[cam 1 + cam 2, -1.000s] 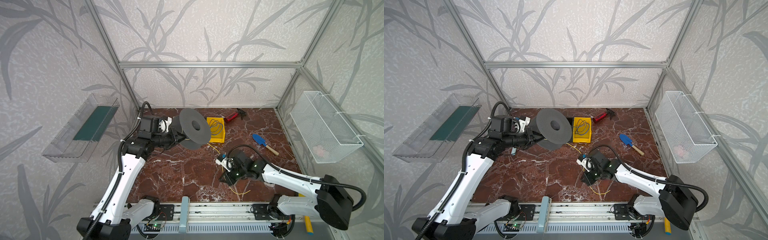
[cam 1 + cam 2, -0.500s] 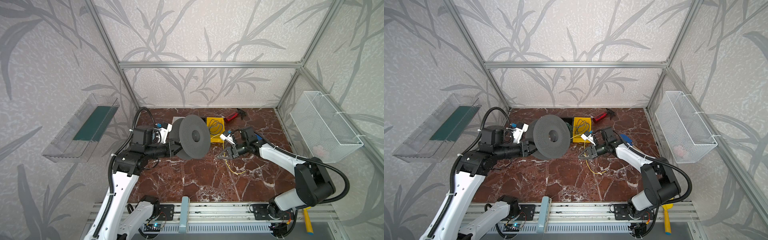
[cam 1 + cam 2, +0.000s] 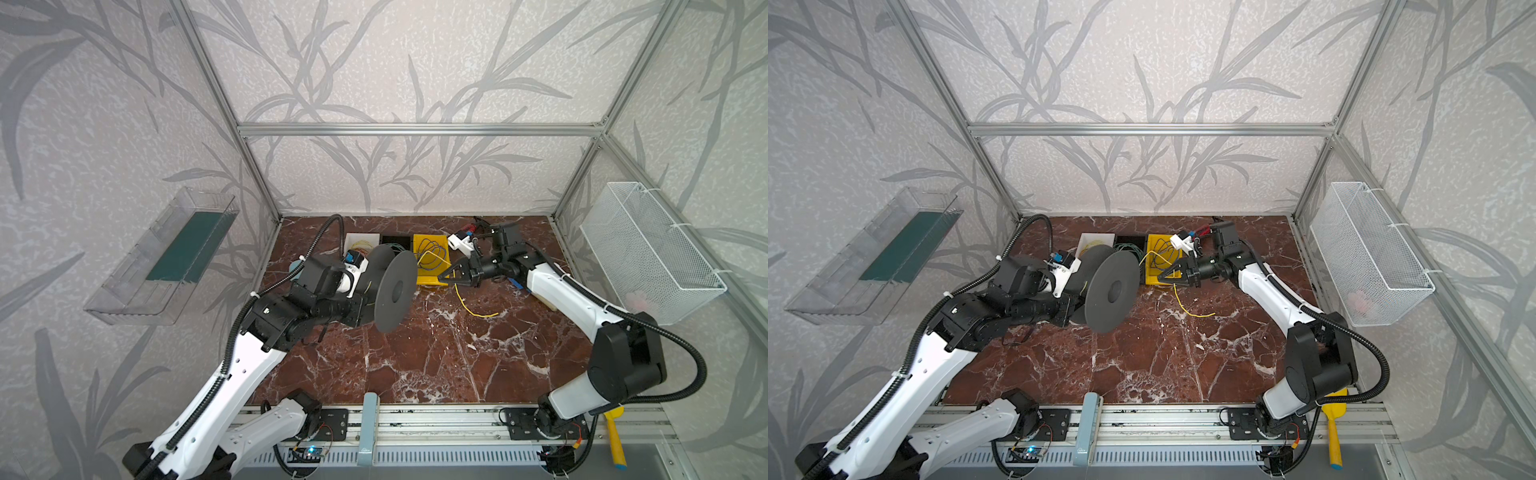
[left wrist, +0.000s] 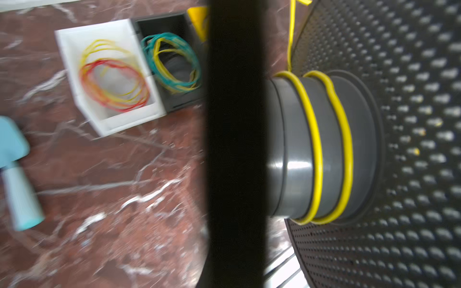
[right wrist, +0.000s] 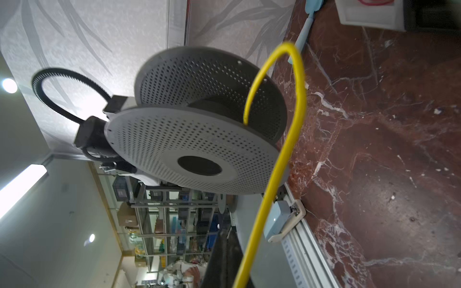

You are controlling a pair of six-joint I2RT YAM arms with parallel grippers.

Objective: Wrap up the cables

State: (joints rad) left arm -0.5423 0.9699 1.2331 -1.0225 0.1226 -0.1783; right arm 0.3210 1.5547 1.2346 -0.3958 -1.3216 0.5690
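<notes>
The round perforated plastic spool [image 3: 395, 286] is dark grey with a dot pattern. The thin wire [image 4: 316, 139] on the spool is bright yellow. Below the spool, the marble tabletop [image 3: 415, 365] is red-brown with white veins. Behind the spool: white plastic bin [image 4: 92, 27], black plastic bin [image 4: 162, 20], yellow plastic bin [image 3: 426, 279].

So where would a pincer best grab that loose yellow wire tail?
Probably the yellow wire tail near the free end, jaws straddling it: it is string-thin and hangs in the air from the right gripper, above the marble table.

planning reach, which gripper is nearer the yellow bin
Right. The right gripper, pinching the yellow cable, is at the yellow bin's right edge; the left gripper holds the gray spool farther left.
</notes>
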